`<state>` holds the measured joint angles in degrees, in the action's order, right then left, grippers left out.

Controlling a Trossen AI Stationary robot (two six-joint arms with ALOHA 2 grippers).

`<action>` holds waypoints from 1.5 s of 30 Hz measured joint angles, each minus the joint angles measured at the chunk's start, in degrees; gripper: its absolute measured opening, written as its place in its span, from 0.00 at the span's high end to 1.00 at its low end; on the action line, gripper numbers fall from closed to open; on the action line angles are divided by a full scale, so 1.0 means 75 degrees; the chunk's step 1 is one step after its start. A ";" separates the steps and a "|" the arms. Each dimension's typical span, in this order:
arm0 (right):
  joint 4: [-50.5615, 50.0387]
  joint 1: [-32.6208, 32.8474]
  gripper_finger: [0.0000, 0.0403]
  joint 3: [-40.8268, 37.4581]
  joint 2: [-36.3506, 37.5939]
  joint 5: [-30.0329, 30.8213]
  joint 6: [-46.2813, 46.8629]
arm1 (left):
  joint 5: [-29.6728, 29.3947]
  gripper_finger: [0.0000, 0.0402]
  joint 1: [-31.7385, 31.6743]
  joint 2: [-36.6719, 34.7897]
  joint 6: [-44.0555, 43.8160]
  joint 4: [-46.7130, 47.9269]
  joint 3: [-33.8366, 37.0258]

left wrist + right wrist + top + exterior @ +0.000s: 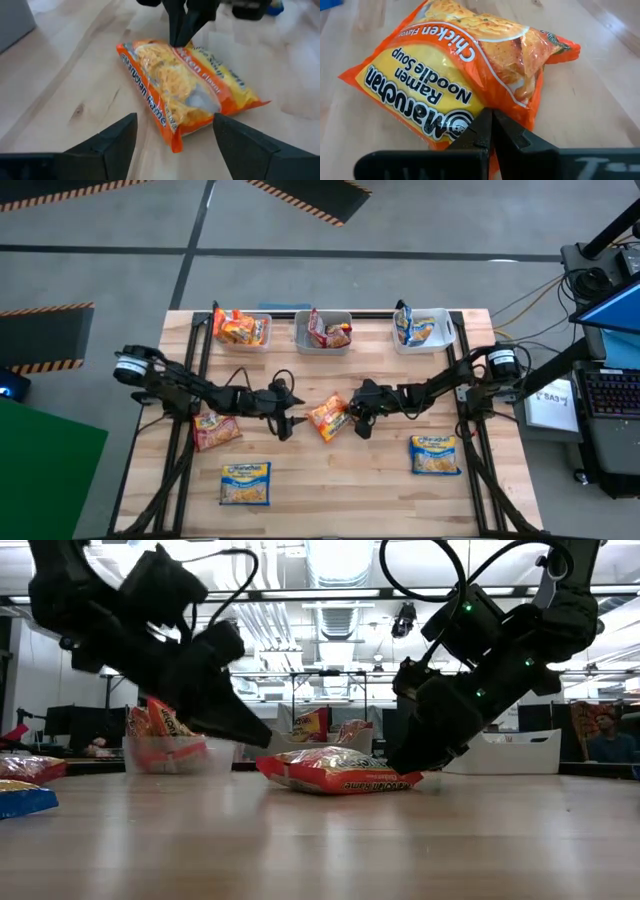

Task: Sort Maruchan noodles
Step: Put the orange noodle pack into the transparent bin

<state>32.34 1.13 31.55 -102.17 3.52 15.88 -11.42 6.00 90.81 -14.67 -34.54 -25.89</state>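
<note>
An orange packet (pixel 329 417) of Maruchan chicken ramen lies flat near the centre of the wooden table (pixel 350 490), between the two grippers. The left gripper (pixel 288 418) sits just beside the packet with its fingers spread wide and nothing between them; in the left wrist view the two dark fingers (pixel 112 145) flank the near end of the orange packet (pixel 185 90) without touching it. The right gripper (pixel 357 415) is at the opposite side of the packet with its fingers pressed together; in the right wrist view the closed fingertips (pixel 490 132) meet at the packet's edge, and whether the plastic is pinched between them cannot be told. Three clear bins stand along the far edge: the left bin (pixel 250 332) holds orange packets, the middle bin (pixel 322 332) holds red ones, and the right bin (pixel 425 330) holds blue-and-yellow ones. A red packet (pixel 215 429) lies toward the left edge. Two blue-and-yellow packets lie near the front edge, one (pixel 246 483) toward the left corner and one (pixel 435 454) toward the right.
</note>
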 joint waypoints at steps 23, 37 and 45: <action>-0.0425 0.0000 0.98 -0.0048 0.1700 0.0003 -0.0421 | 0.0236 0.97 0.0000 0.1762 -0.0539 -0.1843 -0.0081; -0.3035 0.0144 0.82 0.0285 0.4111 -0.0126 -0.0504 | 0.0242 1.00 0.0009 0.1221 -0.1447 -0.3269 -0.0107; -0.3422 0.0510 0.55 0.0662 0.4250 -0.0077 -0.0528 | 0.0242 1.00 0.0009 0.1052 -0.1166 -0.3407 -0.0266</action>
<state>6.67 4.95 36.52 -70.30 2.94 11.92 -9.61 6.07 98.70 -23.42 -60.09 -27.89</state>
